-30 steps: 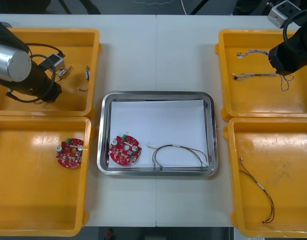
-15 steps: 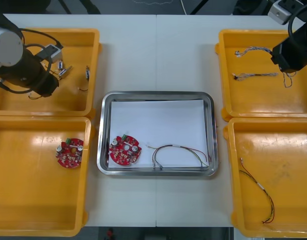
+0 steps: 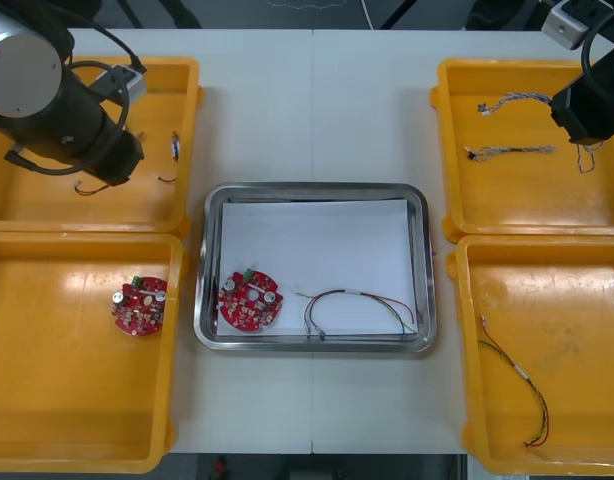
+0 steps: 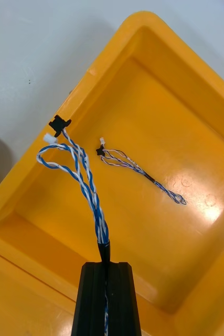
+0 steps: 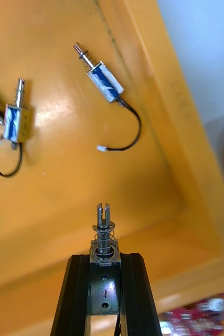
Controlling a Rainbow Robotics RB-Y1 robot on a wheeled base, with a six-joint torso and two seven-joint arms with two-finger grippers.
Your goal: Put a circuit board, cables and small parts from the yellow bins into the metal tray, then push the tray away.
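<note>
My left gripper [image 5: 105, 260] is shut on a small metal part [image 5: 104, 231] with a spring, held above the far left yellow bin [image 3: 183, 120]. Three more small metal parts [image 5: 104, 81] with black leads lie on the bin floor beyond it. My right gripper [image 4: 105, 265] is shut on a twisted blue and white cable [image 4: 83, 173], which hangs free over the far right yellow bin [image 3: 457, 150]. The metal tray [image 3: 315, 190], white inside, holds a round red circuit board [image 3: 250, 300] and a thin red and yellow cable [image 3: 357, 305].
A second circuit board [image 3: 139, 306] lies in the near left bin [image 3: 87, 440]. One blue and white cable stays in the far right bin. A red and yellow cable [image 3: 517, 385] lies in the near right bin [image 3: 467, 400].
My left arm has risen and swung right toward the bin's inner wall with the small metal part. My right arm has risen slightly with the cable hanging from it.
</note>
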